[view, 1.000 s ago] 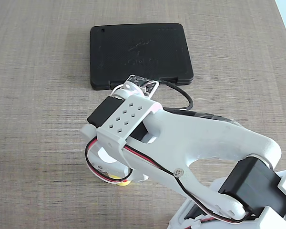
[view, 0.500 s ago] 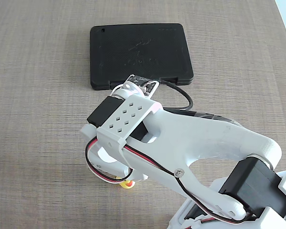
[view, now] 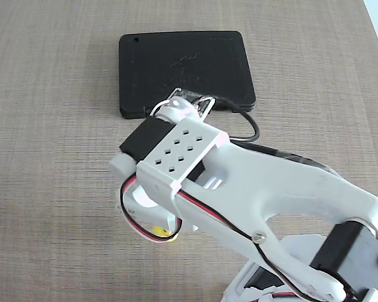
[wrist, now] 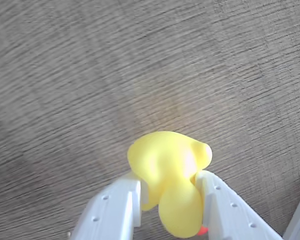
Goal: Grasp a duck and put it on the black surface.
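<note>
In the wrist view the yellow duck (wrist: 170,175) is squeezed between the two white fingers (wrist: 117,210) of my gripper (wrist: 169,192), which is shut on it; a bit of orange beak shows at the bottom. It hangs above the wood-grain table, whose surface looks blurred. From the fixed view only a sliver of the duck (view: 160,232) peeks out under the white arm, where the gripper (view: 156,228) is mostly hidden. The black surface (view: 184,70) lies flat at the far side of the table, apart from the duck.
The white arm (view: 252,189) with its black servo and red-black wires crosses the lower right of the fixed view. A black cable (view: 246,123) loops beside the slab's near edge. Wood-grain table (view: 50,157) surrounds everything.
The arm's wrist has risen and swung slightly toward the camera and right. The duck's visible patch moved with the gripper, lifted off the table.
</note>
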Controlling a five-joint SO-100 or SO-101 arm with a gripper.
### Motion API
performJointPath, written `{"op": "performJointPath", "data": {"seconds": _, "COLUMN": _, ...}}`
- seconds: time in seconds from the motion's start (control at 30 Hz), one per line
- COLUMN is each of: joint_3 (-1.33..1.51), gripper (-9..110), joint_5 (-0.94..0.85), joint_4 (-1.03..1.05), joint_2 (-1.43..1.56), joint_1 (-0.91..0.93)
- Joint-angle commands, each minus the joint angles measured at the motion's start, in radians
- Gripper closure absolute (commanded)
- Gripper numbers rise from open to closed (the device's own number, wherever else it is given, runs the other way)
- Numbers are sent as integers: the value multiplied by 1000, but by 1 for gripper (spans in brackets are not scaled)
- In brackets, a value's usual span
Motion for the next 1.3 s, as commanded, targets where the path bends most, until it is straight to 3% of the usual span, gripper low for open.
{"op": "performJointPath", "data": {"seconds": 0.0, "joint_3": -106, "gripper": 96, "joint_5": 6, "joint_4": 64, "joint_2": 196, "joint_1": 86}}
{"op": "performJointPath", "data": {"seconds": 0.37, "joint_3": -291, "gripper": 96, "joint_5": 5, "joint_4": 78, "joint_2": 272, "joint_1": 518}}
{"op": "performJointPath", "data": {"seconds": 0.57, "joint_3": -293, "gripper": 96, "joint_5": 18, "joint_4": -86, "joint_2": 252, "joint_1": 695}}
{"op": "performJointPath", "data": {"seconds": 0.87, "joint_3": -330, "gripper": 96, "joint_5": 67, "joint_4": -252, "joint_2": 25, "joint_1": 669}}
{"op": "performJointPath", "data": {"seconds": 1.27, "joint_3": -641, "gripper": 96, "joint_5": 153, "joint_4": -244, "joint_2": -325, "joint_1": 506}}
